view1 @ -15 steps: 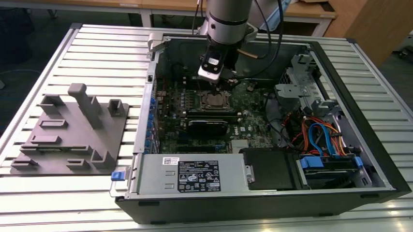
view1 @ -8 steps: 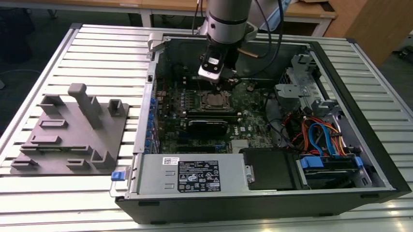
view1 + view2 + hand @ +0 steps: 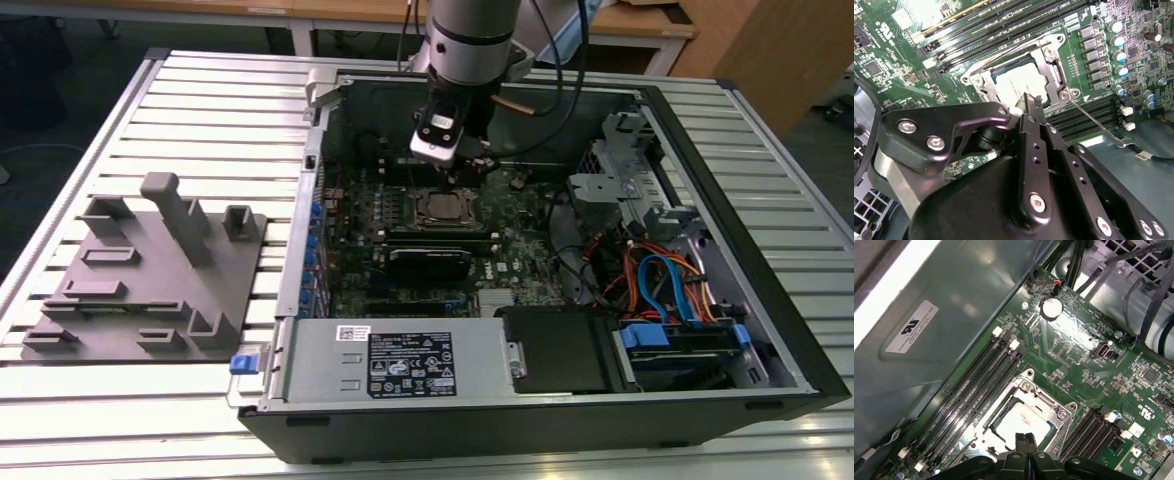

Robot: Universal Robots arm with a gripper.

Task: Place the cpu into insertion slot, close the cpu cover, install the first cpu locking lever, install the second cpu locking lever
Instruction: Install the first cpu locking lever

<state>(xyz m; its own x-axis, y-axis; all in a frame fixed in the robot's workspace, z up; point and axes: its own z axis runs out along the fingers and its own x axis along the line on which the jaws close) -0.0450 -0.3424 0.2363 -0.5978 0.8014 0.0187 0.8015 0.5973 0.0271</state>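
cpu [image 3: 1021, 422]: flat, dull silvery square

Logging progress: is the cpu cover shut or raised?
Shut: the cpu cover lies flat around the cpu, whose silver top shows through its window in the second wrist view.

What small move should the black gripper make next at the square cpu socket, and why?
Probably shift the shut black gripper sideways toward the thin silvery wire lever, which looks unlatched. The dull silver-grey square cpu already shows through the window of the thin silvery metal cpu cover, which looks closed over it.
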